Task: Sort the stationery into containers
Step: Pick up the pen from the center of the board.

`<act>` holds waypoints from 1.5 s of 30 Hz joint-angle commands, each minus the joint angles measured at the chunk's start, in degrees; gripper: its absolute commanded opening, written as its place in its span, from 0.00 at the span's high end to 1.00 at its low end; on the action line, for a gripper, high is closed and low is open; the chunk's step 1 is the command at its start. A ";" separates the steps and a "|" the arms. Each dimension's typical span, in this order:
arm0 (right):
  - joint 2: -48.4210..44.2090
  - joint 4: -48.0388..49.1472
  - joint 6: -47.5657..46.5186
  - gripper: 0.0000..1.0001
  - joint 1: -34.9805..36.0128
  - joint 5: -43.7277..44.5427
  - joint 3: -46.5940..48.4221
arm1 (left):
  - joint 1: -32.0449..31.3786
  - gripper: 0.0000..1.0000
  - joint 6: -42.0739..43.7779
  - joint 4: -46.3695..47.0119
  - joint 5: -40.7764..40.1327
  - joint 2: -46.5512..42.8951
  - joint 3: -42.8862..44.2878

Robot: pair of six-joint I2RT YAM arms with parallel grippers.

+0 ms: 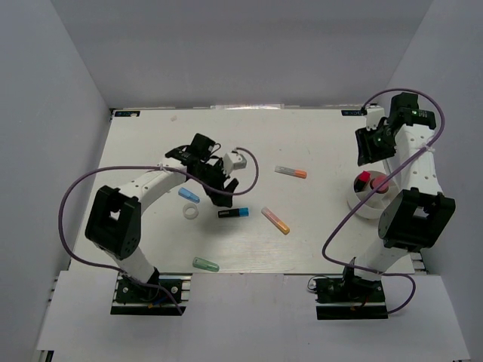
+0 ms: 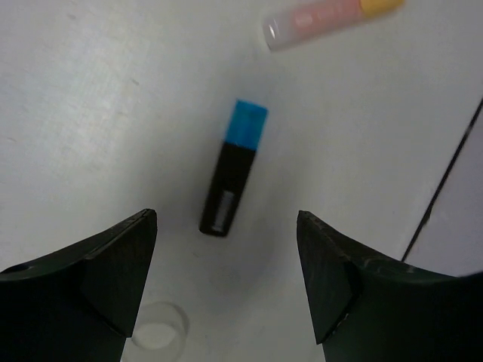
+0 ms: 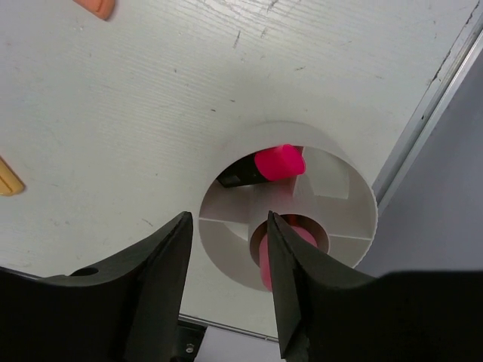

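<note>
Item: black marker with blue cap (image 2: pixel 232 167), lying flat on the worktop (image 2: pixel 90 113) just ahead of the left claw (image 2: pixel 225 253), butt end about level with the fingertips. Long axis runs away from the claw, slightly tilted; cap at the far end.

Left claw released, jaws wide, empty.

Judged step: approach for a pick. Next move: advance, descend, close across the barrel.

Right claw (image 3: pixel 228 226) released, empty, over the white cup (image 3: pixel 332 147).
</note>
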 commanded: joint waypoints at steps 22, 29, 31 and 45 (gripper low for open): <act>3.52 -11.11 2.61 0.51 0.59 -14.61 16.28 | -7.49 0.31 18.56 14.18 -7.72 -0.62 -16.48; 3.79 -11.29 4.01 0.51 0.59 -20.66 18.49 | -9.17 0.37 20.85 18.48 -12.02 -1.24 -21.05; 3.53 -11.29 4.28 0.51 0.59 -22.86 17.78 | -9.78 0.45 20.59 19.19 -12.29 -1.24 -22.37; 6.42 -7.88 11.37 0.37 6.12 -42.03 16.29 | -10.40 0.85 -4.42 20.43 -6.42 -4.59 -1.56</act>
